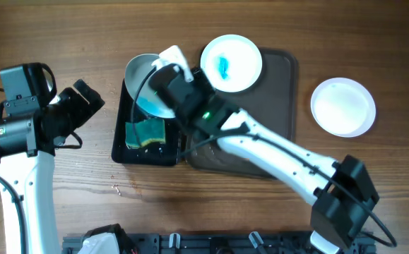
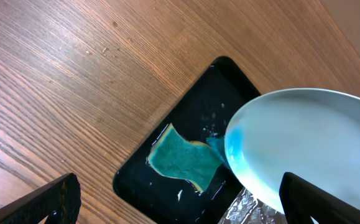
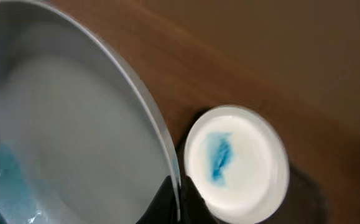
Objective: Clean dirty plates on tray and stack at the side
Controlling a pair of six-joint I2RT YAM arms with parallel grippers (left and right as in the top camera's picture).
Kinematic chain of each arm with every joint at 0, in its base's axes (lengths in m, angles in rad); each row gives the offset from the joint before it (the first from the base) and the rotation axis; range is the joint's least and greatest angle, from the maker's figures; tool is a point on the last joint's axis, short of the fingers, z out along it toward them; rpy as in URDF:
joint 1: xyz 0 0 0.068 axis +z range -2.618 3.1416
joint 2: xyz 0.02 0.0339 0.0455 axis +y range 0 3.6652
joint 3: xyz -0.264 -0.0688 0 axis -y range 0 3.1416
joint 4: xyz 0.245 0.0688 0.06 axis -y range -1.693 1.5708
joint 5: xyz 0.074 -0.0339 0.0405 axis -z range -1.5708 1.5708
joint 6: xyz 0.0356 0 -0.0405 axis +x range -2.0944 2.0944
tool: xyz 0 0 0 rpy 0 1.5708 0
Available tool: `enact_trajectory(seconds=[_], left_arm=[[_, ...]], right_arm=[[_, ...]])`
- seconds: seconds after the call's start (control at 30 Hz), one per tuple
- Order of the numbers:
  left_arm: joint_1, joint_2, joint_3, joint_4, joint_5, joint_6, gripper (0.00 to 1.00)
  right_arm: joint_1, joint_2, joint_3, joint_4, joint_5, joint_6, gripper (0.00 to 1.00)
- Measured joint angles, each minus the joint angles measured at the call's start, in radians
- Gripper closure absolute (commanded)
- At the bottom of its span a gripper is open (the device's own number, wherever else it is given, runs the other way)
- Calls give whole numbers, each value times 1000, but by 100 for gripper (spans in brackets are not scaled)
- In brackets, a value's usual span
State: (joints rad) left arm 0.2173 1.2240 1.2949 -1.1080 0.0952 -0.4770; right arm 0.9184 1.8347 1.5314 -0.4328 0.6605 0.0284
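- Your right jaws pinch the tilted plate (image 1: 140, 77) by its rim, over the sponge (image 1: 145, 132) in the black tray (image 1: 121, 147).
- Your left jaws are wide open, empty, beside it.
- One smeared plate (image 1: 231, 63) is on the brown tray (image 1: 276, 99), and the clean plate (image 1: 342, 106) is on the counter (image 1: 49, 28).

The table (image 1: 49, 28) is grained, matt wood. Beside the matt brown tray (image 1: 283, 92), the small black tray (image 1: 119, 141) is glossy; the plates (image 1: 342, 106) look smooth.

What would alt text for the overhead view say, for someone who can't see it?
The right gripper holds a tilted plate over a black tray with a sponge. A blue-smeared plate sits on the brown tray; a clean plate lies on the table beside it.
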Motion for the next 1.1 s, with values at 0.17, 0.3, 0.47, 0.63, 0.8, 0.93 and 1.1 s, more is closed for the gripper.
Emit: enact_trajectory(seconds=[0.17,0.3,0.47,0.63,0.8,0.93,1.1], left_arm=[[0,0,0,0,0,0,0],[0,0,0,0,0,0,0],[0,0,0,0,0,0,0],[0,0,0,0,0,0,0],[0,0,0,0,0,0,0],[0,0,0,0,0,0,0],[0,0,0,0,0,0,0]], right_arm=[[90,0,1,91,273,-174,96],[138,0,1,145,410,-288,96],[175,0,1,188,487,-404,96],[192,0,1,203,498,-437,96],[192,0,1,217,501,-483,96],[192,0,1,224,502,-491,96],[192,0,1,225,504,-495,96]])
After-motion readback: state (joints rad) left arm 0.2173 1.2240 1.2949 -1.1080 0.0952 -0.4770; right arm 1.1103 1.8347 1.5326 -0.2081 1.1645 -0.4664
